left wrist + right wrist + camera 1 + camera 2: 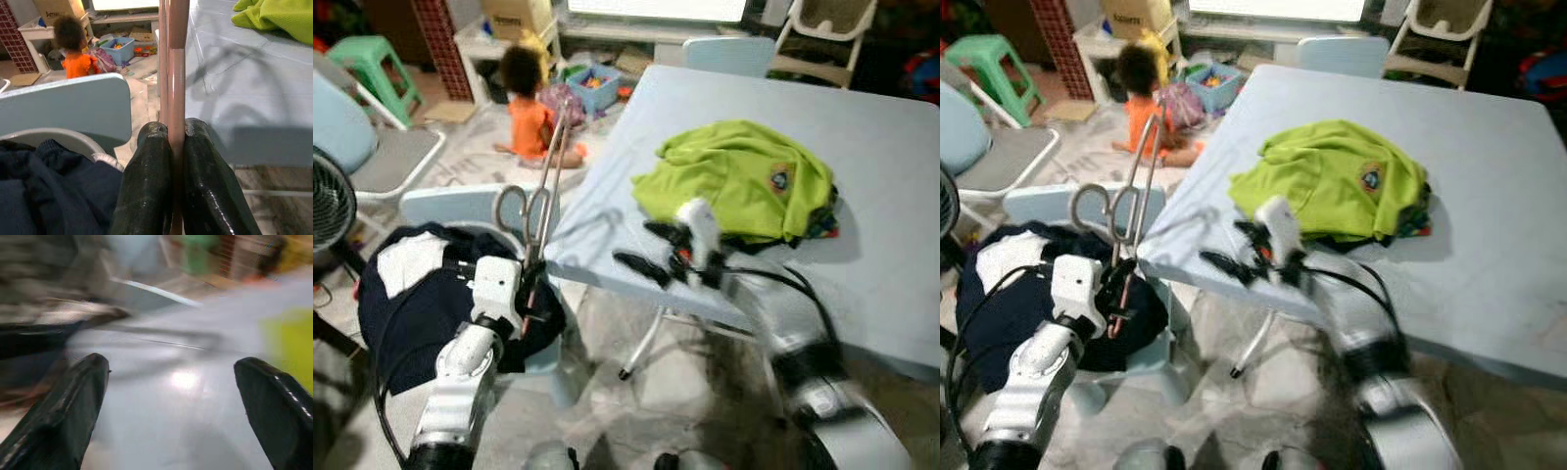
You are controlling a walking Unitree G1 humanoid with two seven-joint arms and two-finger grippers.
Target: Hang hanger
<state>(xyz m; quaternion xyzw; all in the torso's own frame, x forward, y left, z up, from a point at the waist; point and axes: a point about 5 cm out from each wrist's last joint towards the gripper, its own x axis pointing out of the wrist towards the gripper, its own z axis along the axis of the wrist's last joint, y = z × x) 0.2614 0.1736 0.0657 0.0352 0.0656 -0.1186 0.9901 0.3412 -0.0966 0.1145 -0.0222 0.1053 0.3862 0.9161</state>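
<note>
The left pincer (pixel 530 284) is closed tight on the hanger (pixel 544 191), a pink-coated wire piece whose bars rise between the two black fingers (pixel 146 196) in the left wrist view. The hanger stands nearly upright beside the near-left corner of the pale blue worktop (pixel 891 196), with its grey hook loop (pixel 514 208) curling at mid-height and its long bars reaching up past the worktop's edge. The right pincer (pixel 658 253) hangs over the near edge of the worktop with its fingers (pixel 73 406) spread wide and nothing between them; the arm is blurred, so its exact height above the surface is uncertain. Just beyond it a lime-green shirt (pixel 744 181) lies crumpled on the worktop, with darker cloth showing under its right side. Below the left arm a round basket (pixel 63 139) holds dark navy clothing (pixel 421 304) and a white item. A light blue chair (pixel 460 204) stands behind the basket. Further back a person in an orange top (pixel 529 122) sits on the floor near a blue bin of toys (pixel 592 86).
</note>
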